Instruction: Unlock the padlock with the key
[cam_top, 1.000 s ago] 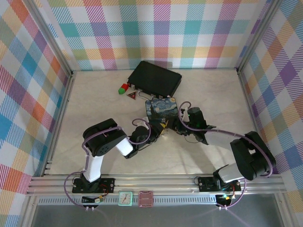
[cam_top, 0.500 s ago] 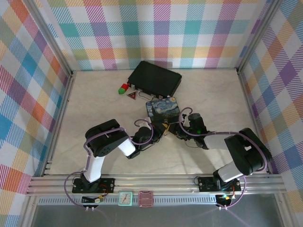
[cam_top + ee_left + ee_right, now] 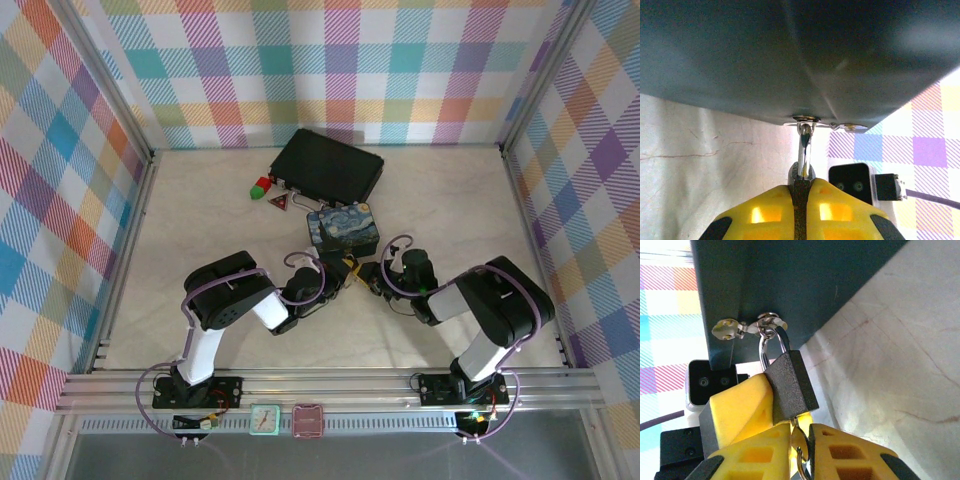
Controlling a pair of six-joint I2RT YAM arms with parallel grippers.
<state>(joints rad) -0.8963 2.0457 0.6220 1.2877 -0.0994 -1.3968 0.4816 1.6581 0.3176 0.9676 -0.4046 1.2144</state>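
Count on the table:
- 2 arms: left arm [image 3: 225, 300], right arm [image 3: 495, 305]
- 1 padlock [image 3: 790, 385], 1 key [image 3: 798, 426]
- 1 blue starry-painting tin [image 3: 343, 229]
- 1 black case [image 3: 328, 166], far centre
- left of the case: 1 red block [image 3: 260, 188], 1 green block [image 3: 266, 181], 1 red triangle piece [image 3: 279, 201]
- near rail: 1 small clock [image 3: 264, 419], 1 pink square item [image 3: 308, 421]

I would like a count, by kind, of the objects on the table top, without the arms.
Black case: 1
Blue painted tin: 1
Small blocks: 2 (red block, green block)
Red triangle piece: 1
Padlock: 1
Key: 1
Total: 7
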